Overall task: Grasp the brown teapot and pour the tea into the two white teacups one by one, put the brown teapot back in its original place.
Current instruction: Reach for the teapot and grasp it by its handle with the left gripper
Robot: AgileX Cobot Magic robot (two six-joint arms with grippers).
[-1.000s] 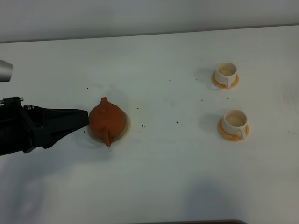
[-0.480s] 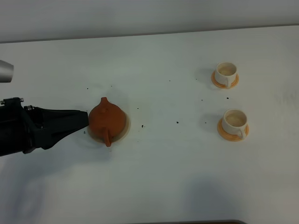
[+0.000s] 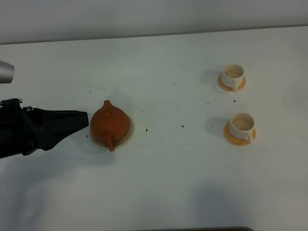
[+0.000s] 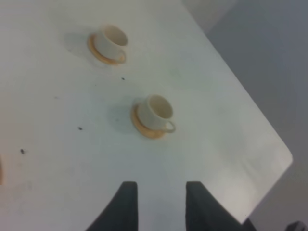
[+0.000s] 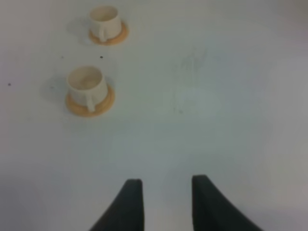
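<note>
change: left gripper (image 3: 83,120) has backed off a touch, its tip now just clear of the brown teapot (image 3: 110,123)
teapot: upright on its beige coaster (image 3: 129,131), left half of the desk (image 3: 168,183)
left jaws: apart, holding nothing
right gripper (image 5: 166,180): jaws apart, empty too
far teacup (image 3: 233,74), near teacup (image 3: 241,124): on orange saucers (image 3: 231,138) toward the right edge, pale tan inside, can't tell if that's tea

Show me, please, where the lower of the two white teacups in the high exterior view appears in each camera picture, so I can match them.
Exterior high: the teacup is right of centre, below the other cup.
Left wrist: the teacup is near the picture's middle, the one closer to the camera.
Right wrist: the teacup is the closer, larger-looking one.
Shared landmark: the dark speck lying between the two cups, in all three views.
</note>
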